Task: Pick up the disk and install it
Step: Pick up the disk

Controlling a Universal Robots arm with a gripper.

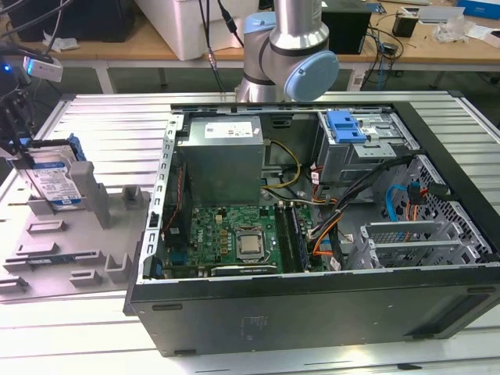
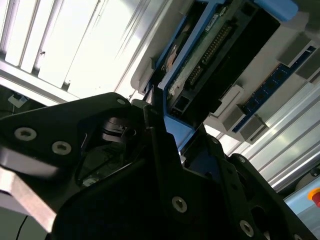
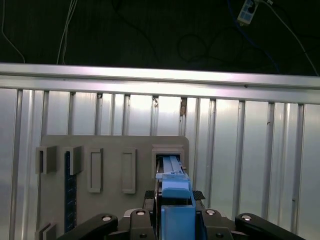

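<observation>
1. Your disk stands upright on edge at the exterior view's left. Its white-and-blue label faces the camera, blue rails frame it, and it is over the grey fixture tray.
2. In the first wrist view you see the disk edge-on as a blue strip, in line with a slot at one end of the tray. From these angles you cannot tell whether its lower edge sits in that slot or just above it.
3. In the exterior view the gripper is at the disk's edge on that view's left. In the first wrist view the gripper has the blue strip between its black fingers, one on each side with no gap showing. It looks clamped on the disk.
4. In the second wrist view the gripper meets the blue rail at a corner of the disk, and the drive's connector edge shows beyond it.
5. A thin dark blue module stands in another slot of the tray, well apart from the disk.
6. The tray lies on the ribbed aluminium table, just beside the open computer case.
7. Inside the case, a blue bracket sits atop the metal drive cage, well apart from the disk. The arm rises behind the case.
</observation>
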